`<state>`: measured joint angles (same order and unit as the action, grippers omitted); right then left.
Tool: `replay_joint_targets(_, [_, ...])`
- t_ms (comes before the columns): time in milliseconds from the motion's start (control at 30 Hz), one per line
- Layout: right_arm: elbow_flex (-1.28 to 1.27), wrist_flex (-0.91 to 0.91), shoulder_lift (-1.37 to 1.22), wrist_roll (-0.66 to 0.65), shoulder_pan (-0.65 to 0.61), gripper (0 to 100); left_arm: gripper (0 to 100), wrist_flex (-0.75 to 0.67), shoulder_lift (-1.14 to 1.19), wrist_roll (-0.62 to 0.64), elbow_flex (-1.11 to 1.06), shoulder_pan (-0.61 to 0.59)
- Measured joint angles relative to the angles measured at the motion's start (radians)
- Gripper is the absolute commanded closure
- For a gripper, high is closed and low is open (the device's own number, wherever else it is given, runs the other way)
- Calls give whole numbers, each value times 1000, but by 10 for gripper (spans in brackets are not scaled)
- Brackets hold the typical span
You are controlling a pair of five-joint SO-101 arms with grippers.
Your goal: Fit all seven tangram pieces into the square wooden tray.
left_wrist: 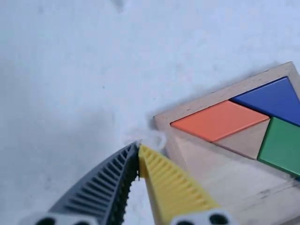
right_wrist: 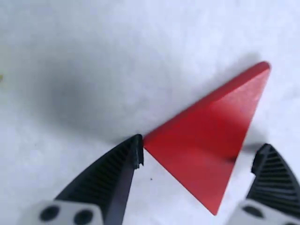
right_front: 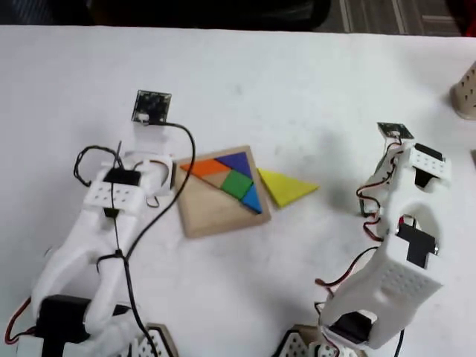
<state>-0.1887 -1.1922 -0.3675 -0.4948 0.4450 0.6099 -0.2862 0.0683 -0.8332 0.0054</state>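
Note:
The square wooden tray (right_front: pixel 204 216) lies mid-table. Along its far side it holds an orange parallelogram (right_front: pixel 206 166), a dark blue triangle (right_front: pixel 236 162), a green square (right_front: pixel 237 184) and a small blue triangle (right_front: pixel 253 199). A yellow triangle (right_front: pixel 286 186) lies on the table just right of the tray. My left gripper (left_wrist: pixel 138 149) is shut with nothing in it, its tips down at the tray's far-left corner. A red triangle (right_wrist: pixel 211 133) lies flat on the table between the fingers of my open right gripper (right_wrist: pixel 201 151); neither finger touches it.
The right arm (right_front: pixel 401 223) stands over the table's right side, well apart from the tray. A tan perforated object (right_front: pixel 467 93) sits at the far right edge. The near half of the tray is bare wood (left_wrist: pixel 225 183).

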Motion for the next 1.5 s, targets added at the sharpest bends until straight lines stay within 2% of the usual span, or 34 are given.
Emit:
replay_joint_targets(167, [35, -2, -3, 86, 3, 665, 976, -28, 0, 0, 0, 0])
replay_joint_targets(533, [127, -78, -25, 166, -18, 674, 976, -87, 44, -6, 0, -2])
replay_joint_targets(867, [126, 18, -143, 195, 0, 678, 976, -101, 158, -6, 21, 0])
replay_joint_targets(1067, [126, 21, -153, 195, 0, 759, 976, -101, 160, -6, 21, 0])
replay_joint_targets(1500, [127, 31, -144, 198, 12, 765, 976, -101, 160, -6, 21, 0])
